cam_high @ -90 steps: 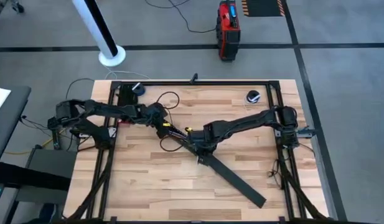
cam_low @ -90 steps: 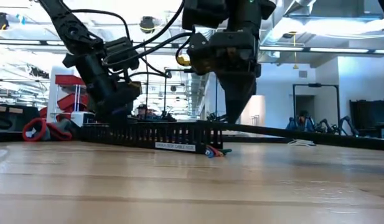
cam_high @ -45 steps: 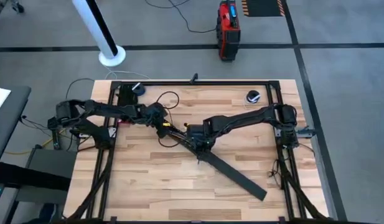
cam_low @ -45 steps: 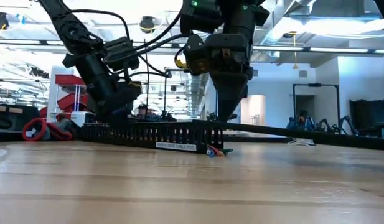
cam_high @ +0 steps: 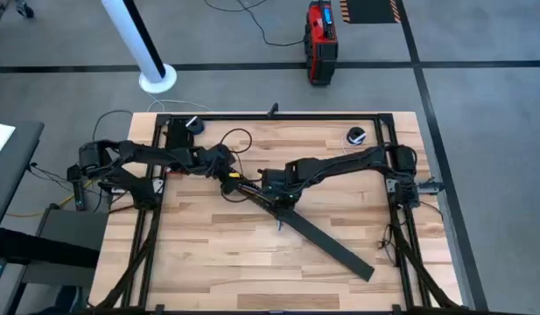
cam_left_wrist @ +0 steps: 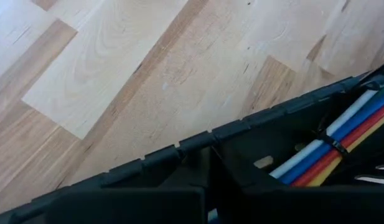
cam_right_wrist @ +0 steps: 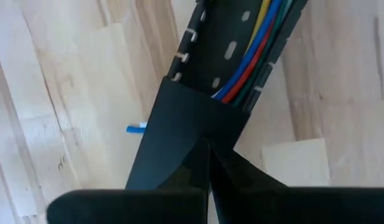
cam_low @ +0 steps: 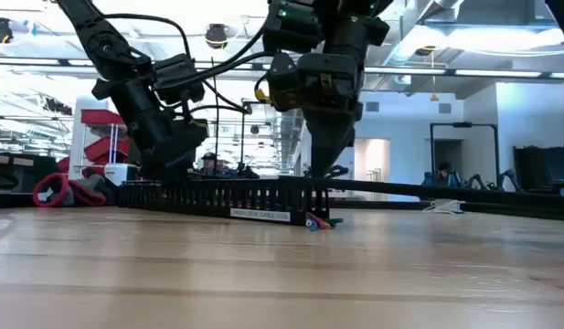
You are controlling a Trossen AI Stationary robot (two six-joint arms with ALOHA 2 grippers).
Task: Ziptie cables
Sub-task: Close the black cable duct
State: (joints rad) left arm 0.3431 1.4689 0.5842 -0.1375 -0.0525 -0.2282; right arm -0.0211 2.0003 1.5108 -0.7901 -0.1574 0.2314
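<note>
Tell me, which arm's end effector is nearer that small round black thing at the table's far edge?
The right. Its end effector sits mid-table on the slotted channel, below and left of the round black object in the overhead view. The left end effector is farther left along that channel.

Right gripper point(cam_right_wrist: 207, 163): dark fingers were seen pressed together, with only a thin seam between them, closed on the flat black strip point(cam_right_wrist: 173, 134).

Flat black strip: laid over one end of the slotted black channel point(cam_right_wrist: 226, 46), covering it there.

Cables point(cam_right_wrist: 257, 50): blue, red, yellow and green strands were seen lying inside the channel, running lengthwise and disappearing under the strip.

Small blue piece point(cam_right_wrist: 135, 128): lay on the wooden table point(cam_right_wrist: 67, 81), just beside the strip's edge.
</note>
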